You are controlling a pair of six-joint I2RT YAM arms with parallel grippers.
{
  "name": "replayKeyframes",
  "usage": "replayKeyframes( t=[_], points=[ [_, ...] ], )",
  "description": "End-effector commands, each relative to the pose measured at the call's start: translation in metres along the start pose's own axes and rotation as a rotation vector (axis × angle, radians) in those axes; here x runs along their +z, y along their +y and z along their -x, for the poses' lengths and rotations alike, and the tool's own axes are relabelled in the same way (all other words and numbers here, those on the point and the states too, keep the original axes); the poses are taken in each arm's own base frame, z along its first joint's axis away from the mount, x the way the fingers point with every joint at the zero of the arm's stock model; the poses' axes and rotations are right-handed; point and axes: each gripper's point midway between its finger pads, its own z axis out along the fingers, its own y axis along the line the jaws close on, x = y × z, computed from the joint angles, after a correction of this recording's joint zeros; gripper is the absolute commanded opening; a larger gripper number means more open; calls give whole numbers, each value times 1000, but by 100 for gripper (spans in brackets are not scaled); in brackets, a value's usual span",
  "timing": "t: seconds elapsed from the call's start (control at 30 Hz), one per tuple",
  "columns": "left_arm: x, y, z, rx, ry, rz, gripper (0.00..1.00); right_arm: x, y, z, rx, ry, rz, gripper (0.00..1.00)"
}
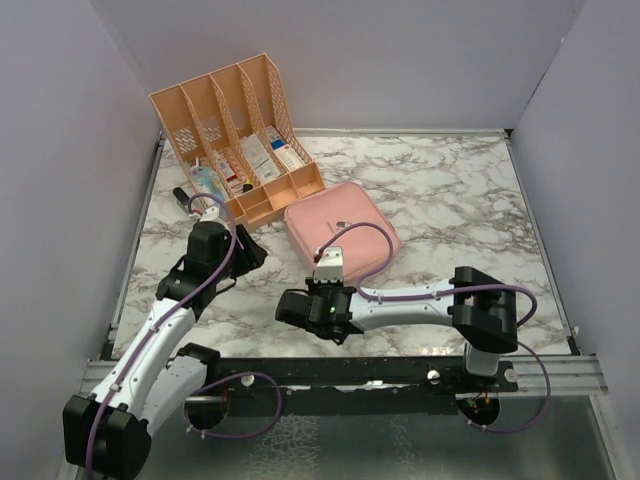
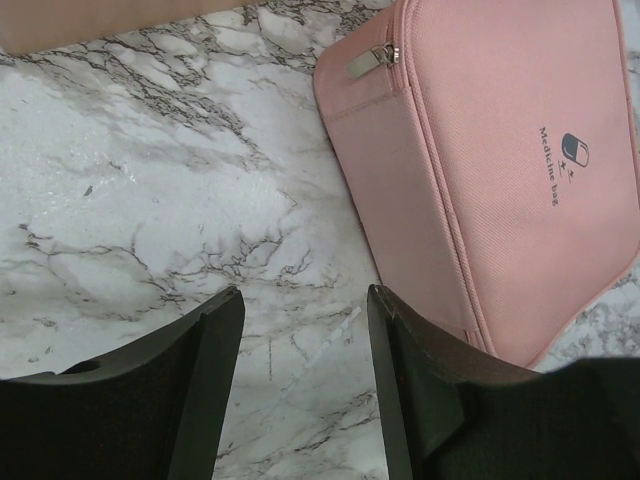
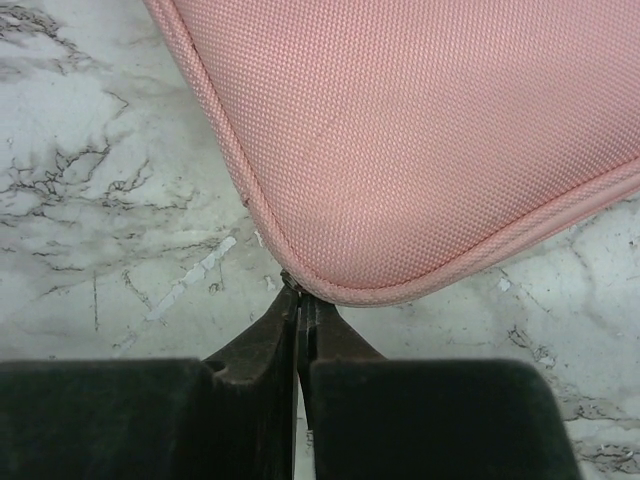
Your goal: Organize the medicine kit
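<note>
The medicine kit [image 1: 345,228], a flat pink zip case with a pill logo on its lid, lies closed on the marble table [image 1: 450,200]. My right gripper [image 1: 322,266] is at the case's near-left corner. In the right wrist view its jaws [image 3: 298,290] are pressed together, pinching a small metal zip pull [image 3: 288,281] right under the kit's [image 3: 420,130] rounded edge. My left gripper [image 1: 250,250] hangs to the left of the case. It is open [image 2: 305,295] over bare marble, its right finger close beside the kit's [image 2: 500,150] side wall. Another zip pull [image 2: 368,60] shows at the case's far corner.
A taller peach slotted organizer [image 1: 235,130] holding boxes and tubes stands at the back left, just behind the kit; its edge shows at the top of the left wrist view [image 2: 90,25]. Purple walls close in the table on three sides.
</note>
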Motion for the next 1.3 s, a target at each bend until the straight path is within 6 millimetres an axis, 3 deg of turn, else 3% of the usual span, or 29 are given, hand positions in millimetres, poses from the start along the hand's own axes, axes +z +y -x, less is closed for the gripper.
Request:
replayKeyframes(
  t=[0.0,0.17,0.33,0.47,1.03,1.27],
  points=[
    [3,-9,-1,-7,9,-58,57,5,6,20,-38,-89,32,1],
    [5,-25,0,-32,18,-134,67,-7,31,24,-110,-83,239,1],
    [9,-56,0,-64,-6,-341,74,-20,60,10,-240,-35,455,1],
    [18,-63,3,-126,-67,-426,76,-25,69,-2,-250,26,505,1],
    [55,-66,-28,-116,52,-395,78,-48,63,4,-242,22,652,1],
    [71,-54,-31,-148,50,-317,64,-48,52,9,-213,35,663,1]
  ],
)
